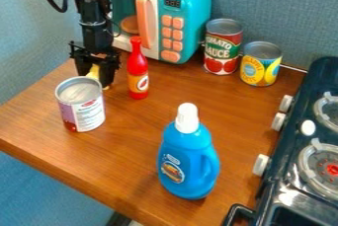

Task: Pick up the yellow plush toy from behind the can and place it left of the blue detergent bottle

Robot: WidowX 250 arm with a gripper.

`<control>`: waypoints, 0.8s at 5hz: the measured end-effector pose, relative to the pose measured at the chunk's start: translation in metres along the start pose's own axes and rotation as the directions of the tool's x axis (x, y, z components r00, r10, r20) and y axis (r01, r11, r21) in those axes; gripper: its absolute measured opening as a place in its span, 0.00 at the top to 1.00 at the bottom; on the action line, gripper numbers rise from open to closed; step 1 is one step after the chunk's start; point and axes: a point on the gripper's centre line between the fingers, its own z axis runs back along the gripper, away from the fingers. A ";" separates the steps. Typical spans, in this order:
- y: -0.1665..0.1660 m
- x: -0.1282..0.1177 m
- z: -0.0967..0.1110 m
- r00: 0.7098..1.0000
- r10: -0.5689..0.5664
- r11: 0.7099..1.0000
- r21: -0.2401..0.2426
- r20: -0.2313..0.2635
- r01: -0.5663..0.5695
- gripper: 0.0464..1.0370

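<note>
Wood spreads below me as a brown counter, and my hand hangs over its far left part, pointing down. Low at my hand, partly hidden behind a can with a white and purple label, is a small yellow thing; too little of it shows for me to say what it is. I cannot tell whether my hand is spread or pinching it. That can stands upright just in front of me, nearer the camera. Just beside my hand, toward the middle of the counter, a slim red bottle stands upright. Behind the bottle I have a teal and white toy microwave with an orange handle and buttons. Past it, by the grey-blue wall, stand a red and green can and, near it, a shorter yellow and blue can. Well apart from me, toward the near edge, a blue bottle with a white cap stands upright. Along the right side runs a dark stove with pale knobs.
</note>
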 end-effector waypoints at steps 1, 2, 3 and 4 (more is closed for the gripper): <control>0.002 0.001 0.018 1.000 -0.023 0.996 -0.086 0.016 0.025 0.49; 0.011 0.000 0.037 0.997 -0.036 0.988 -0.144 0.075 0.047 0.51; 0.009 0.003 0.078 0.979 -0.051 0.990 -0.116 0.197 0.074 0.51; 0.002 -0.018 0.096 0.975 -0.094 0.989 -0.091 0.200 0.114 0.51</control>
